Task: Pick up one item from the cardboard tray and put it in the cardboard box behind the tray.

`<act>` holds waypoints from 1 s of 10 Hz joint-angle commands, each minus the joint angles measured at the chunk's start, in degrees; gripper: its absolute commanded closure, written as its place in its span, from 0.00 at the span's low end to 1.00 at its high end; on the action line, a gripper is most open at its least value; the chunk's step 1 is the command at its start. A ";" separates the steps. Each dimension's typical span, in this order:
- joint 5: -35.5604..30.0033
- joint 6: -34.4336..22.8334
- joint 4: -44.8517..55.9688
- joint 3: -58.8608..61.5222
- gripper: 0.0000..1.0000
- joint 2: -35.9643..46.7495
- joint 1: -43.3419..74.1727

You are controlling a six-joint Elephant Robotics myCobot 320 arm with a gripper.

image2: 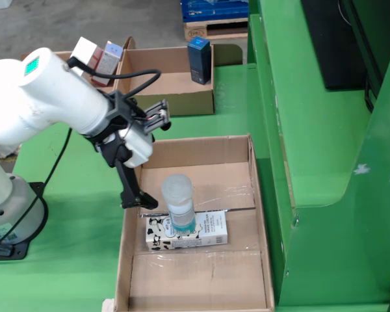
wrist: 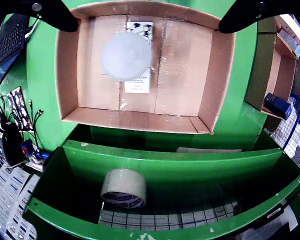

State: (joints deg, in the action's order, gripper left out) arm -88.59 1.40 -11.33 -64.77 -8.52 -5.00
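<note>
Green worktop [image2: 201,123] carries 2 cardboard containers. White arm [image2: 45,97] reaches in from the left of the fixed view, wrist bent downward, jaws [image2: 140,198] hanging over the left wall of the near cardboard box [image2: 260,214]. Jaws stand apart, empty; in the wrist view both black fingers [wrist: 55,15] show spread at the top corners. Below and between the jaws, 1 bottle [image2: 178,201] with a frosted cap stands upright, long axis vertical, resting on a flat carton [image2: 211,231] lying lengthwise across the box floor. Beyond the jaws, a cardboard tray [image2: 175,97] holds 1 upright dark blue box [image2: 199,60]. Tape roll [wrist: 123,187] sits in the wrist view's foreground.
</note>
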 commanded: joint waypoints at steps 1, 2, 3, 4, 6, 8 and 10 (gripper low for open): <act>0.12 0.32 1.65 9.84 0.00 -4.63 -0.81; -0.15 0.08 2.55 12.27 0.00 -6.23 -0.69; -0.56 -0.32 3.93 15.40 0.00 -8.52 -0.41; -0.56 -0.32 3.93 15.40 0.00 -8.52 -0.41; -0.56 -0.32 3.93 15.40 0.00 -8.52 -0.41; -0.56 -0.32 3.93 15.40 0.00 -8.52 -0.41; -0.56 -0.32 3.93 15.40 0.00 -8.52 -0.41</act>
State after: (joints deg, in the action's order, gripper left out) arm -88.85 1.49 -6.85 -50.97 -18.19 -5.44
